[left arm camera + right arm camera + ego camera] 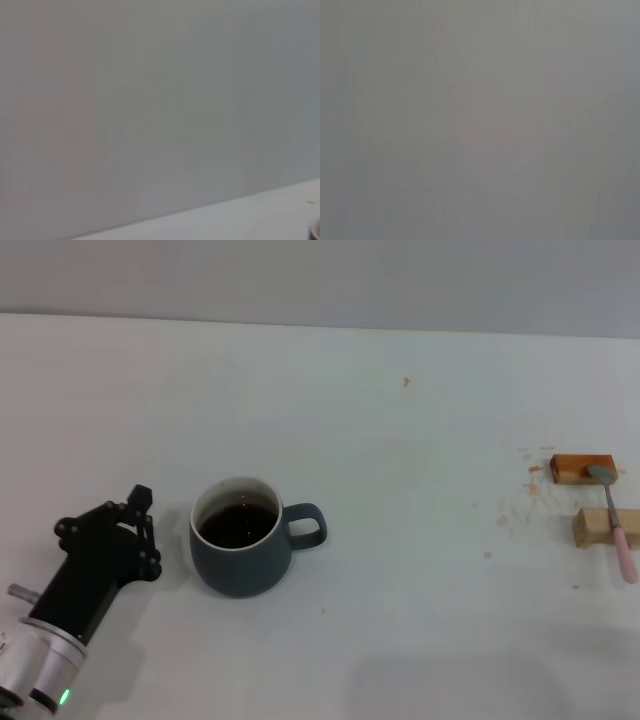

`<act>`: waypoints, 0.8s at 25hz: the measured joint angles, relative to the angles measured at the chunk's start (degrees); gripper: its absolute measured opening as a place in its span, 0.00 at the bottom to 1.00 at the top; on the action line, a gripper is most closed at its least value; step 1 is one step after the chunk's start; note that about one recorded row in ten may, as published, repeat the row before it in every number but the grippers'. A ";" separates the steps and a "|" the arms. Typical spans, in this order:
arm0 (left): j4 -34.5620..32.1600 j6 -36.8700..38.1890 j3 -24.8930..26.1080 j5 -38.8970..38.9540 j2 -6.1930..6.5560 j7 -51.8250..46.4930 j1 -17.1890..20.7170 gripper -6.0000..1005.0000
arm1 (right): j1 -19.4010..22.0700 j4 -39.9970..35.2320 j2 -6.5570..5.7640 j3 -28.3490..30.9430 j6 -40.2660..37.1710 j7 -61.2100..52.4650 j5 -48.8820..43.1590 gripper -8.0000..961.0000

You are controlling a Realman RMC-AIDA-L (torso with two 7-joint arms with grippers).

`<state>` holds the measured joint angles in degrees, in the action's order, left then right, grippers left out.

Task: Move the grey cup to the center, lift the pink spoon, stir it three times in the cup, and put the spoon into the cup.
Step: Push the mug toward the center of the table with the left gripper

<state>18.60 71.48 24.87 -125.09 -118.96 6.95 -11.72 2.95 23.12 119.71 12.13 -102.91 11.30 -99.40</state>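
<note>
The grey cup (240, 558) stands on the white table (400, 440) left of the middle, with dark liquid inside and its handle pointing right. A sliver of its rim shows in the left wrist view (316, 230). My left gripper (147, 530) is shut and empty, just left of the cup and apart from it. The pink spoon (621, 536) lies at the far right across two wooden blocks, metal bowl toward the back. My right gripper is out of view; the right wrist view shows only a blank grey surface.
A brown wooden block (575, 469) and a tan wooden block (592, 528) sit at the right edge under the spoon. Small crumbs or stains (520, 505) lie on the table left of the blocks.
</note>
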 joint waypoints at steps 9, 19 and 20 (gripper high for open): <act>3.84 -5.73 -2.61 0.00 -0.13 -0.10 -1.24 0.00 | 0.13 0.00 -0.05 0.00 -0.32 -0.21 0.00 0.79; 5.99 -7.59 -4.72 0.03 -0.13 -0.10 -2.72 0.00 | 0.33 -0.07 -0.18 0.00 -0.40 -0.33 0.00 0.79; 6.81 -8.40 -5.57 0.03 -0.13 -0.16 -3.17 0.00 | 0.37 -0.06 -0.18 0.00 -0.42 -0.33 0.00 0.79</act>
<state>25.41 63.08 19.30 -125.06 -119.09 6.79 -14.89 3.32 23.06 119.53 12.13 -103.33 10.97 -99.40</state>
